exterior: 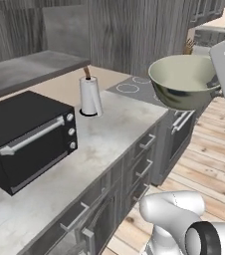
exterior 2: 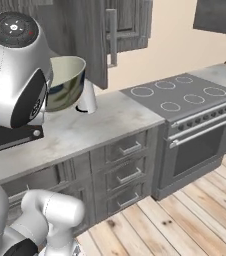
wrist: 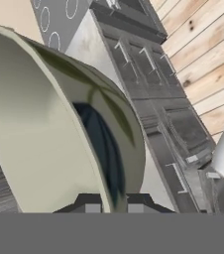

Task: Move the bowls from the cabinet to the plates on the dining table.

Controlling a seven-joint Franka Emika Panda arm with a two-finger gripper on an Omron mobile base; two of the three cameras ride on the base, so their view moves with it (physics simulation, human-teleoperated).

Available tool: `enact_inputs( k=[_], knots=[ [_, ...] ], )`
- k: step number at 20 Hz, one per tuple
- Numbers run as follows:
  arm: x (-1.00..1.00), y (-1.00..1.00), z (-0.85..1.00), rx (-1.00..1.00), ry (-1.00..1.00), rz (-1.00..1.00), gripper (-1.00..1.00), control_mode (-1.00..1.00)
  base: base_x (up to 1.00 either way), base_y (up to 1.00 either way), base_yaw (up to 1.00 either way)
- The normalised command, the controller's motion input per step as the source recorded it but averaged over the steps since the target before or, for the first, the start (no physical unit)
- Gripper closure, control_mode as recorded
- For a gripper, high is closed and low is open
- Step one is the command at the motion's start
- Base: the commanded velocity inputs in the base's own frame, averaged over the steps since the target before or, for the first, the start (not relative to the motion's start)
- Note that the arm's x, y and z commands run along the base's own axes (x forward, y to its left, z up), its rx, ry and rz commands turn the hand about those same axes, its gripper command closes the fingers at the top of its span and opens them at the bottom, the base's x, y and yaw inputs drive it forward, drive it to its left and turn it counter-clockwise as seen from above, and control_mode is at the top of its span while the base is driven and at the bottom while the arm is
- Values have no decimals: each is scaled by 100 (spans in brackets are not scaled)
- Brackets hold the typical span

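Jaws are closed on the rim of the cream-rimmed bowl, one dark finger tip on each side of its wall in the hand view. The gripper holds the bowl in the air, clear of the desk, above the edge of the cooktop and the wood floor in the left base view. Its opening faces up and slightly toward that camera, showing a pale cream inside and a darker mottled greenish outside. From the right base view the bowl sits just beside the arm's big white joint, in front of the open door of the dark grey cabinet with its long light bar handle.

On the desk a paper towel roll stands upright on its holder, well apart from the black oven nearer the camera. The cooktop lies beyond the roll, over a range with an oven door, and grey drawers run under the marble top.
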Motion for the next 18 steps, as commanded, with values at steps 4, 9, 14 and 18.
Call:
enact_inputs(
  k=[4,9,14,18],
  knots=[
    [0,0,0,0,0,0,100,100,0,0,-25],
    [0,0,0,0,0,0,100,100,0,0,-25],
    [0,0,0,0,0,0,100,100,0,0,-25],
    [0,0,0,0,0,0,100,100,0,0,-25]
  ],
)
